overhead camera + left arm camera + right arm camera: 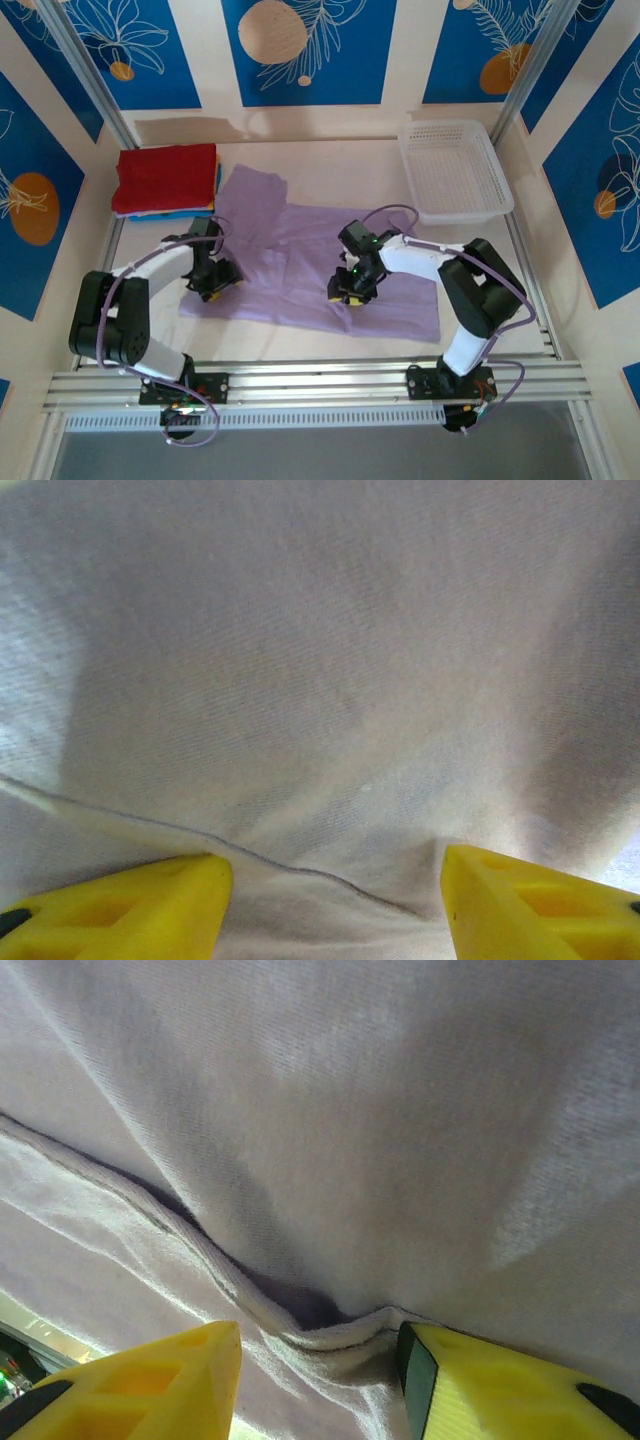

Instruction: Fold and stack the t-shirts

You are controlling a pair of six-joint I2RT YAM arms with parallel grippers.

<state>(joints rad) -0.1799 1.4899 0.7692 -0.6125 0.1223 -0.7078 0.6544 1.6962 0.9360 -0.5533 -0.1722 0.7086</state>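
Observation:
A lavender t-shirt (300, 230) lies spread out flat over the middle of the table. At the back left sits a stack of folded t-shirts with a red one (165, 175) on top and blue and yellow edges (185, 213) below it. My left gripper (215, 280) is down on the shirt's left edge. In the left wrist view that gripper (335, 880) is open, its yellow fingers (120, 910) astride a hem line (120, 818). My right gripper (350, 290) is over the shirt's middle. Seen from the right wrist it (320, 1345) is open, with a bunched fold of cloth (350, 1335) between its fingers.
A white perforated basket (455, 170) stands at the back right. Bare table (330, 155) runs behind the shirt. An aluminium rail (320, 380) lines the near edge, and patterned walls close in both sides.

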